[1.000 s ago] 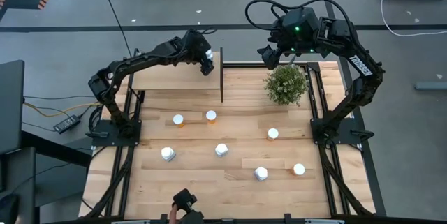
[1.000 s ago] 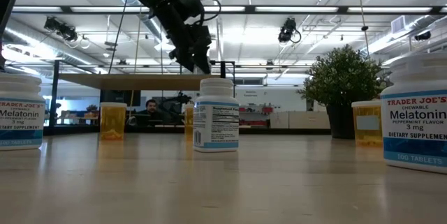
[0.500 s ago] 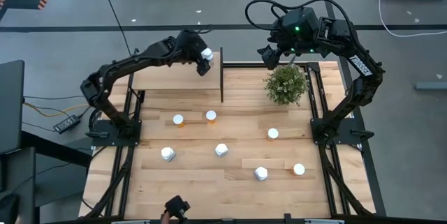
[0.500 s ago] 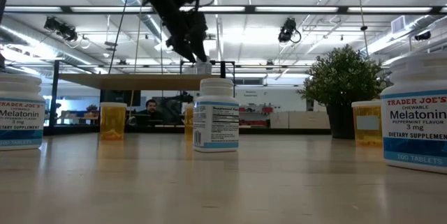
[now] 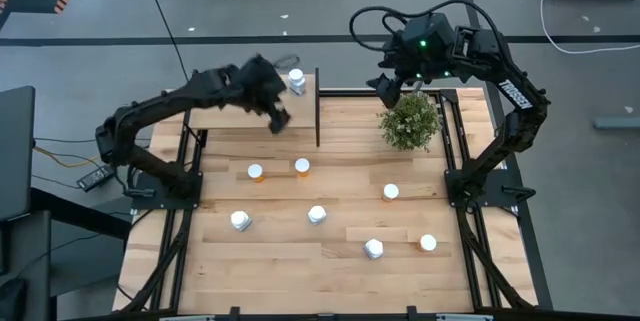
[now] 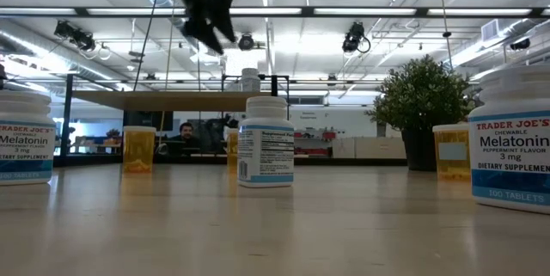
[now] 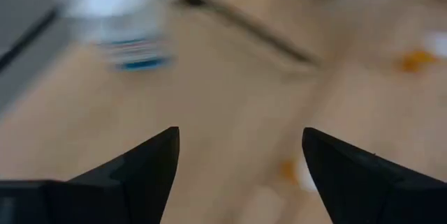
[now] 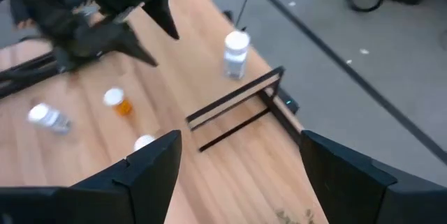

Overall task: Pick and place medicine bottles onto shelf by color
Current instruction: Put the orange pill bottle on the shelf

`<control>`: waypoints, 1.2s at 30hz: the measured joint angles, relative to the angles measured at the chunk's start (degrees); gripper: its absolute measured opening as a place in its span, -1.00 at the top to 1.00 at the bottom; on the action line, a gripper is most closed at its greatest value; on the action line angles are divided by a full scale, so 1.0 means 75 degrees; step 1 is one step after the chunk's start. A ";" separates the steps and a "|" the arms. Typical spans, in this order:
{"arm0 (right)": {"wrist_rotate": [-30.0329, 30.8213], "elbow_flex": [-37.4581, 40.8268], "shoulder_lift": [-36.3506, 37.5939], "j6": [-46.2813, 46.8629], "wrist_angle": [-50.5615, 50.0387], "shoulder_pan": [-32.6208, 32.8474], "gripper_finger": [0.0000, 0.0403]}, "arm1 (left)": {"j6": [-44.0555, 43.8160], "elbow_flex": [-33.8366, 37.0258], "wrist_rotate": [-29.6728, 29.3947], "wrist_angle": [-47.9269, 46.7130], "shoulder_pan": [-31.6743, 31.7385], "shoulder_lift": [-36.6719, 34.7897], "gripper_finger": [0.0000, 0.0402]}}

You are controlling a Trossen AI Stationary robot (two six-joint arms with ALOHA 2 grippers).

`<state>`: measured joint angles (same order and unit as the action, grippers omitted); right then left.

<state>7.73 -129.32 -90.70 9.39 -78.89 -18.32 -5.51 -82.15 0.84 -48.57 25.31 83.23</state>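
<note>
Nearest the low camera, the pale plank tabletop (image 6: 275, 224) ran bare and smooth up to a row of medicine bottles: a white melatonin bottle (image 6: 23, 138) at the left edge, another (image 6: 513, 138) at the right edge, an orange bottle (image 6: 139, 149) and a white bottle (image 6: 265, 141) between them, and a second orange bottle (image 6: 450, 150) by the potted plant (image 6: 421, 104).

From above, seven capped bottles stood scattered over the planks, among them an orange one (image 5: 302, 167) and a white one (image 5: 373, 249), all well apart from each other.

Farther back, the shelf (image 5: 240, 111) stood raised at the table's far left, its black divider (image 5: 318, 108) upright beside it. One white bottle (image 5: 296, 82) stood upright on the shelf's far corner, just beside the divider.

The left claw (image 5: 275, 116) hung over the shelf's near edge, fingers spread and empty, apart from that bottle. The right claw (image 5: 384, 85) waited above the plant, fingers apart and holding nothing.

Beyond the table lay grey floor with cables; at eye level the room showed strip lights, ceiling ducts and a person (image 6: 185, 132) seated far off.
</note>
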 joint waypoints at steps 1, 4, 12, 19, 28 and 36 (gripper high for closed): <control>-0.0053 0.0003 -0.0006 -0.0036 -0.0099 0.0043 -0.48 | -0.0013 -0.0003 0.0089 -0.0030 -0.0277 0.0010 -0.49; -0.0099 0.0003 -0.0003 -0.0076 -0.0434 0.0282 -0.48 | -0.0219 0.0003 -0.0086 -0.0269 -0.1127 0.0174 -0.48; -0.0108 0.0006 0.0009 0.0070 -0.0945 0.1258 -0.48 | -0.1475 0.0006 -0.0939 -0.0233 -0.2222 0.0973 -0.66; -0.0052 0.0015 0.0148 0.0284 -0.1182 0.1915 -0.48 | -0.2112 0.0009 -0.0488 -0.0327 -0.2347 0.1879 -0.85; 0.0547 0.0009 0.0999 0.0978 -0.1183 0.2511 -0.48 | -0.3012 0.0009 -0.0465 -0.0423 -0.2344 0.2377 -0.86; 0.0665 0.0003 0.1518 0.1268 -0.1290 0.2517 -0.48 | -0.3321 0.0009 -0.0810 -0.0572 -0.2432 0.2714 -0.86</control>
<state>12.71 -129.29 -79.31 18.90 -88.57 0.56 -30.42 -82.08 -5.24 -52.86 7.07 103.58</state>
